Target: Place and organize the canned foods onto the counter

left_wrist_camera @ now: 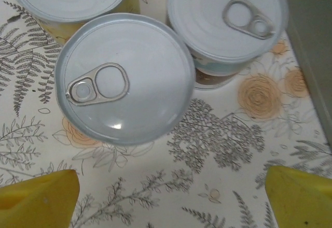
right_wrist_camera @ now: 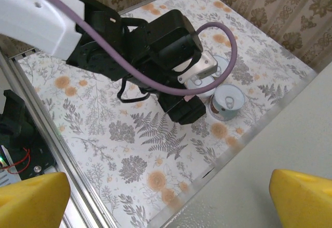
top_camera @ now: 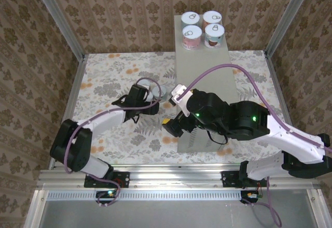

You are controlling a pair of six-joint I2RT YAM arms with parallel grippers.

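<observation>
- Stock shelved: four tins (top_camera: pixel 191 33) upright, two by two, at the far end of the grey bench (top_camera: pixel 199 57), pull-tab lids up.
- Stock loose: three tins (left_wrist_camera: pixel 124 77) upright and close together on the floral surface (left_wrist_camera: pixel 218 150), just left of the bench; one label yellow.
- Left gripper (left_wrist_camera: pixel 171 202): hanging over those three, jaws wide, nothing between the yellow fingertips (left_wrist_camera: pixel 39 199).
- Right gripper (right_wrist_camera: pixel 166 202): over the bench's near left edge, jaws wide, empty.
</observation>
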